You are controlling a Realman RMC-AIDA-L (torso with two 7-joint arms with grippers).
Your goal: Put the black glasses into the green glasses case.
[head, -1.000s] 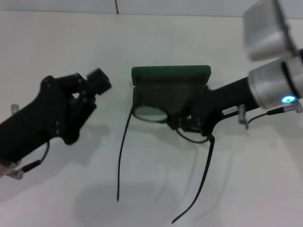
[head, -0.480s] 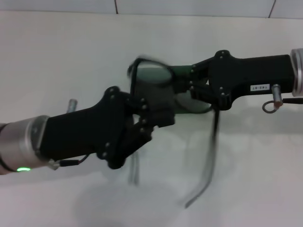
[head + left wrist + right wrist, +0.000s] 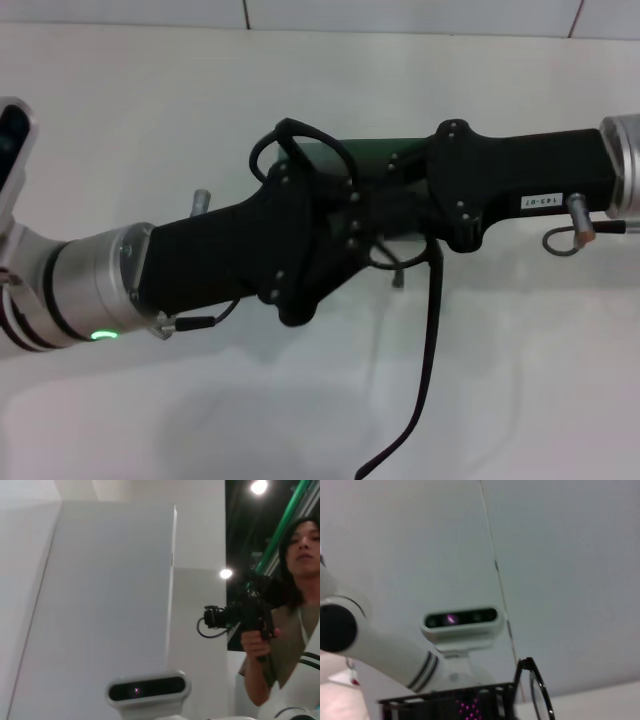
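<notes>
Jaws of the right gripper [image 3: 395,205] clenched, as far as the head view shows, on the frame of the black glasses [image 3: 433,310] between the two rims, just over the right half of the green glasses case [image 3: 375,155]. Jaws of the left gripper [image 3: 345,215] buried under its own black body and the frame: released or clenched, cannot tell. Left gripper in from the case's left side, lying across the middle of the case and meeting the right gripper tip to tip above it. Glasses tilted, lifted off the tabletop [image 3: 150,120]: one oval rim raised over the case's left far corner, the other rim just in front of the case's near edge, below the right gripper. One long temple arm hanging from beside the right gripper down past the case's near side, curving leftward at its end; second temple arm hidden behind the left gripper. Of the case, only a dark green strip along the far edge in sight between the two grippers; open or closed, not readable. Right wrist view: one rim of the glasses [image 3: 537,690] upright and close, with the robot's head camera [image 3: 460,619] behind it. Left wrist view: same head camera [image 3: 147,689], a white panel [image 3: 110,590], a person [image 3: 295,610] gripping a handheld camera [image 3: 240,617].
</notes>
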